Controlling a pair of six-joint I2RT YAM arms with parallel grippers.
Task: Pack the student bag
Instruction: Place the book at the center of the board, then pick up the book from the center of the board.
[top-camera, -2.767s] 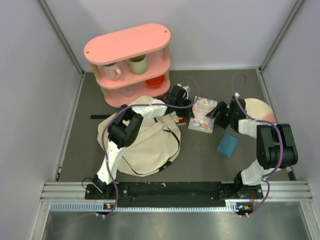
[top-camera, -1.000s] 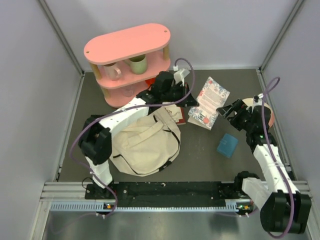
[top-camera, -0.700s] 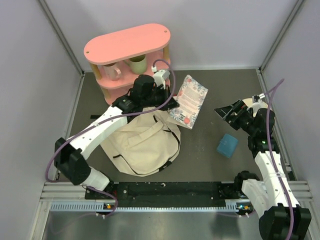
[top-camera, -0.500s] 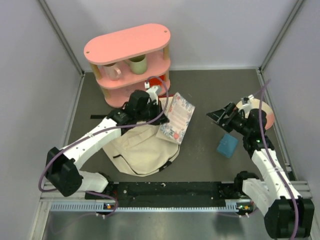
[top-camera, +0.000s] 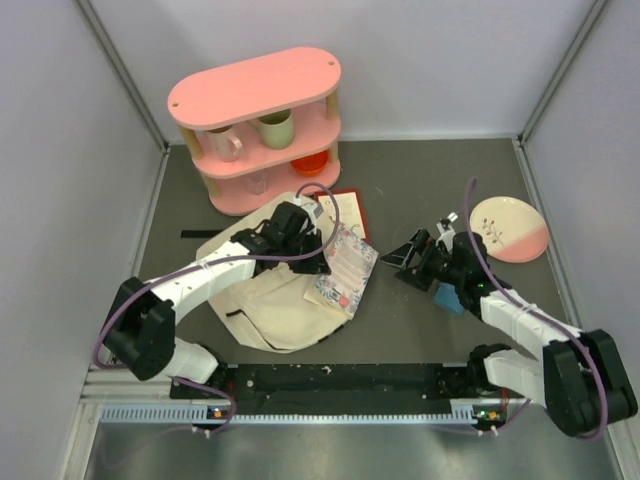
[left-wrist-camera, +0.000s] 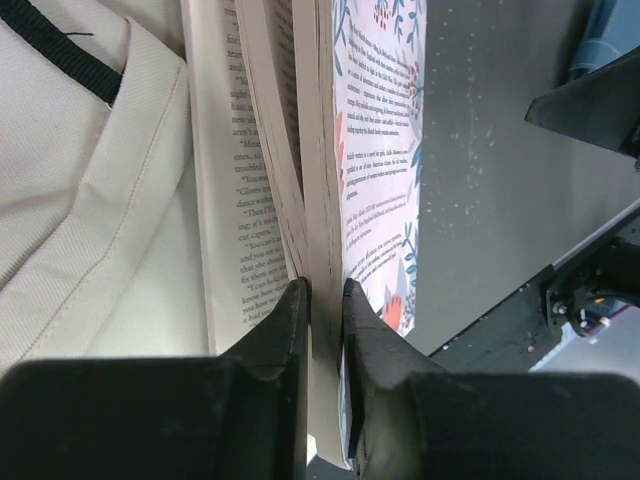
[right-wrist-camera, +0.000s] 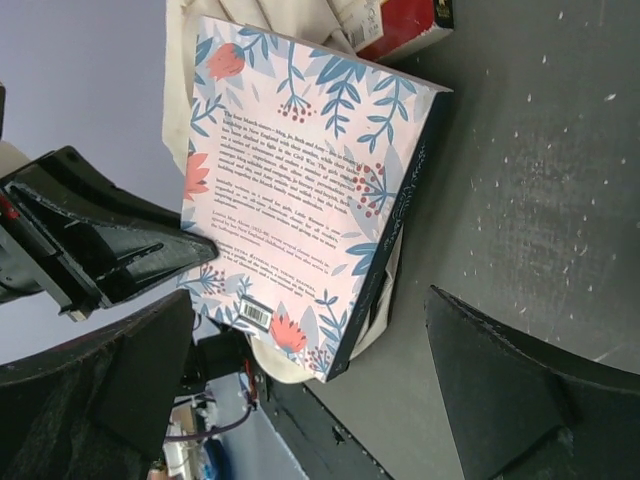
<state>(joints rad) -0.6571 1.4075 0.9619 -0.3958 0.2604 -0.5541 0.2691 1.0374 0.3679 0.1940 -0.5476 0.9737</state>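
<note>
The left fingers (left-wrist-camera: 280, 335) are clamped on the lower edge of a paperback book (left-wrist-camera: 378, 140), pinching its floral back cover together with a wad of pages, while the remaining pages fan open to one side. The right fingers (right-wrist-camera: 500, 385) stand wide apart and grip nothing; they point at the book's back cover from just beside it, low over the grey table (top-camera: 420, 180).

The student bag (top-camera: 262, 305), a cream fabric backpack with dark zipper lines, lies slumped on the left half of the table, in front of a pink three-tier shelf (top-camera: 255, 90). The left arm reaches across the top of the bag. The book is tilted over the bag's right edge, partly above the fabric and partly above bare table; whether it touches the bag is hard to tell.

Behind the bag, close to the shelf, lies what looks like a second book with a red border (top-camera: 347, 207). A small blue box (top-camera: 449, 299) sits partly hidden beneath the right arm. A pink-and-white plate (top-camera: 510, 228) rests near the right wall. The shelf's middle tier holds a pink mug (top-camera: 226, 144) and a green cup (top-camera: 277, 130).
</note>
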